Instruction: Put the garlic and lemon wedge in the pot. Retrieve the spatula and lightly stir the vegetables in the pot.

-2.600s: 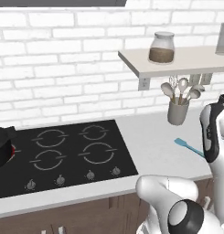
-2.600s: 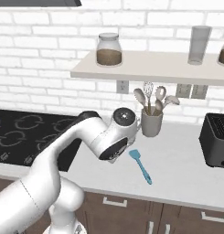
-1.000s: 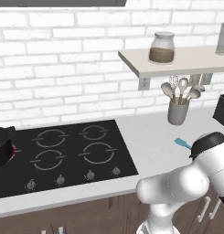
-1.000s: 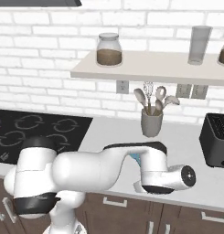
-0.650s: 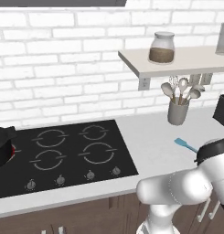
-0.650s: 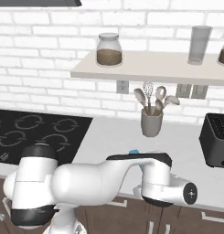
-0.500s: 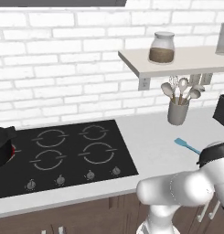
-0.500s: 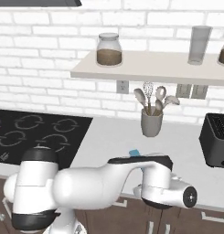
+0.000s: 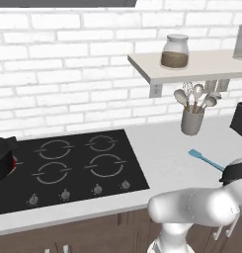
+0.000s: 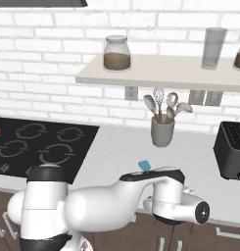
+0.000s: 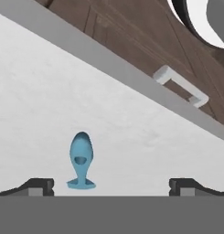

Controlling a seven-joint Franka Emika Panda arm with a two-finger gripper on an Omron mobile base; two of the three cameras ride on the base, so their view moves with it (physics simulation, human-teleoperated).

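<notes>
Gripper [image 11: 111, 185] spread wide, nothing between the tips, poised over pale counter [image 11: 49, 100]; two dark fingertips [image 11: 35, 186] low in the hand view, far apart. Spatula [image 11: 81, 160] between them but nearer the left tip, clear of both, lying flat, end-on to the camera. From the left base view, spatula [image 9: 205, 159] flat on the counter [image 9: 167, 153] right of the hob, blade toward the wall, handle running toward the front edge until hidden behind the arm's dark joint. From the right base view, just a teal tip [image 10: 144, 165] peeking over the white arm.

Pot [image 9: 1, 160] at the far left edge of the left base view, on the hob's left side, well apart from the spatula; a speck of red on the hob beside it, too small to name. Hob [image 9: 68, 170] black, four rings, knobs along its front. Grey utensil crock [image 9: 192, 121] with spoons and a whisk near the wall, behind the spatula. Shelf [image 9: 191, 66] above, carrying a jar [image 9: 174, 52] of brown stuff; a glass [image 10: 213, 47] further along in the right base view. Black toaster [image 10: 231, 149] at the counter's right end. White brick wall behind. Brown cabinet fronts with a pale handle [image 11: 182, 84] beyond the counter edge in the hand view.
</notes>
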